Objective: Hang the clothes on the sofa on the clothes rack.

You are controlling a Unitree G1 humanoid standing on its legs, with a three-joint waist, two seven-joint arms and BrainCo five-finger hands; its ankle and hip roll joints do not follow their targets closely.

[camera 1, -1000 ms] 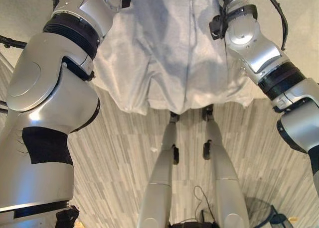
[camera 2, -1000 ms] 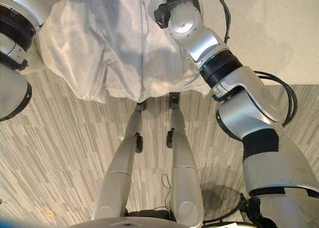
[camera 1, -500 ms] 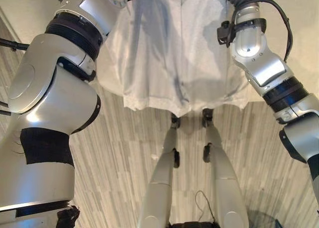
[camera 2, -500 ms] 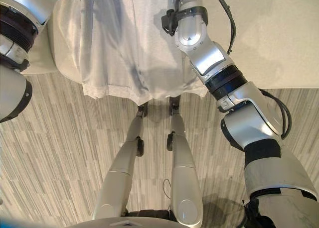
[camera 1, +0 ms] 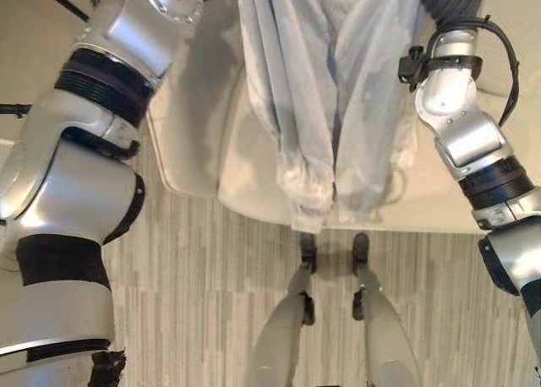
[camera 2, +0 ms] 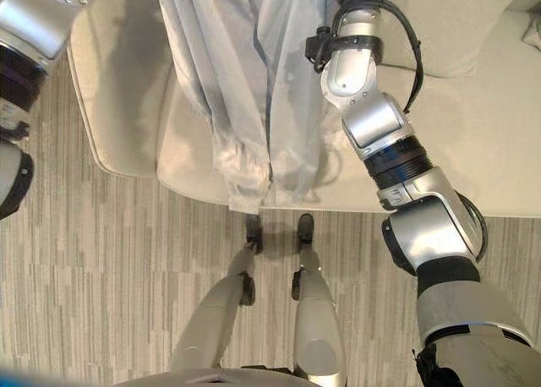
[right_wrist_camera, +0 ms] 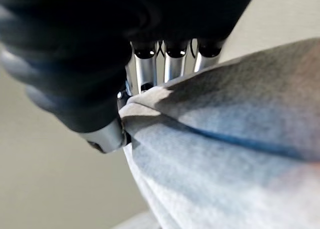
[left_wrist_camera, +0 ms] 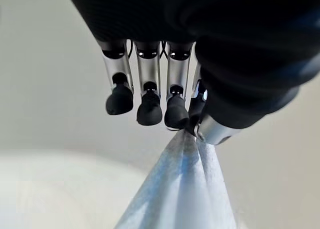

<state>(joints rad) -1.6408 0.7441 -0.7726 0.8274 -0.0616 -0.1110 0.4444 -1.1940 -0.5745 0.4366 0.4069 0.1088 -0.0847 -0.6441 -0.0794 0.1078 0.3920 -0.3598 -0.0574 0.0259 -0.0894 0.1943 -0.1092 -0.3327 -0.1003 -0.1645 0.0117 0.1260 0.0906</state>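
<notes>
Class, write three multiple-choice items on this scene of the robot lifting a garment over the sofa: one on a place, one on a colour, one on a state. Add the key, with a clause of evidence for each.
1. Where does the lower hem of the garment hang?
A. On the striped floor
B. In front of the sofa seat edge
C. Over a clothes rack

2. What colour is the garment?
A. Pale blue-grey
B. Dark red
C. Black

3. What is the left robot hand doing?
A. Lying flat on the sofa
B. Hanging open, holding nothing
C. Pinching a fold of the garment

Key:
1 B, since the hem ends level with the cushion's front edge, above the floor.
2 A, as both eye views show light blue-grey cloth.
3 C, as the cloth runs up into the pinch of thumb and fingers; the right robot hand grips cloth likewise.
</notes>
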